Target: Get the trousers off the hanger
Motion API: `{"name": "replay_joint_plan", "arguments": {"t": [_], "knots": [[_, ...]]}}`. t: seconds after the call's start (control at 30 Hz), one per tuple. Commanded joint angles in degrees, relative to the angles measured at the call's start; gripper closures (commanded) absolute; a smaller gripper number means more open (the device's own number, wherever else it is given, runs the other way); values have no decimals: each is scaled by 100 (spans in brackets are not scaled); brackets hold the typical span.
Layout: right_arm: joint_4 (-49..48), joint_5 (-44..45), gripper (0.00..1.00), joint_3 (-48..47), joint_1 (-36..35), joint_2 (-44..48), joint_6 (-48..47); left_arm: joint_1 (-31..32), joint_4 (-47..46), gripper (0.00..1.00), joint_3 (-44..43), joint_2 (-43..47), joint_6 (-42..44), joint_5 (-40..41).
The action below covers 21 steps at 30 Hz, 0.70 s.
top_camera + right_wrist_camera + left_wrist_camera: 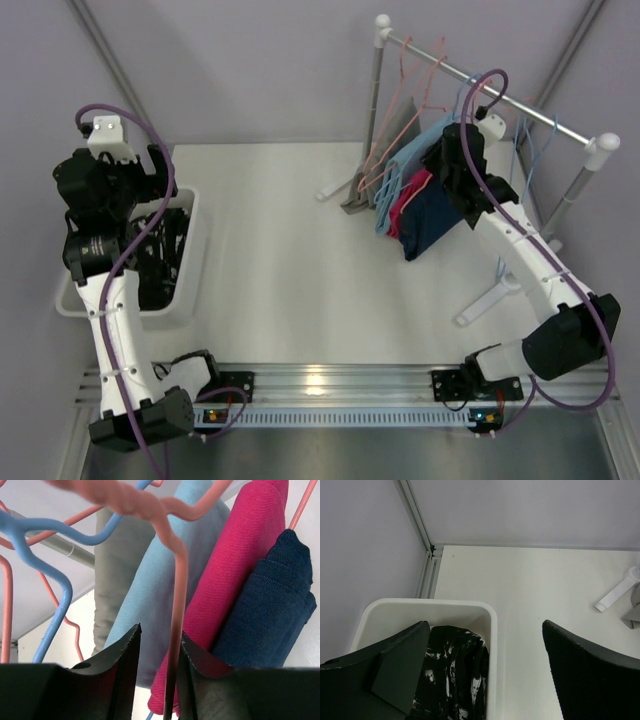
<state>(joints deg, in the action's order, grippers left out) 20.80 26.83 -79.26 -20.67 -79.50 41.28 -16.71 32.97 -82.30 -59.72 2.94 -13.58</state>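
Black speckled trousers (452,675) lie in the left bin (420,605); magenta pair (235,570) and navy pair (272,605) hang far right. Left gripper (485,625) gapes empty; right gripper (160,632) sits nearly closed round the pink hanger (177,580), grip uncertain.

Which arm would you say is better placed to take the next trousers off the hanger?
Right. The right fingers straddle the pink hanger beside the magenta trousers and navy trousers; the left fingers hang over the white bin.

Bright, even overhead light — soft shadows on the tabletop (280,260), a glare spot on the near-edge rail (318,380); the closest pink hanger (177,605) blurs.
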Motion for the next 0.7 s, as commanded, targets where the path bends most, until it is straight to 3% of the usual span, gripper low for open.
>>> {"name": "replay_joint_plan", "arguments": {"t": [0.0,0.17,0.27,0.67], "knots": [[-533,103,69,-274,106,-21,-76,-8,-353,1,48,84,31,40],[-411,-55,92,-291,115,66,-32,-8,-344,1,56,66,31,49],[-235,-239,100,-361,115,312,117,-8,-335,1,39,66,5,40],[-453,-819,100,-520,115,1718,91,-8,-274,1,-49,84,-153,-92]]}}
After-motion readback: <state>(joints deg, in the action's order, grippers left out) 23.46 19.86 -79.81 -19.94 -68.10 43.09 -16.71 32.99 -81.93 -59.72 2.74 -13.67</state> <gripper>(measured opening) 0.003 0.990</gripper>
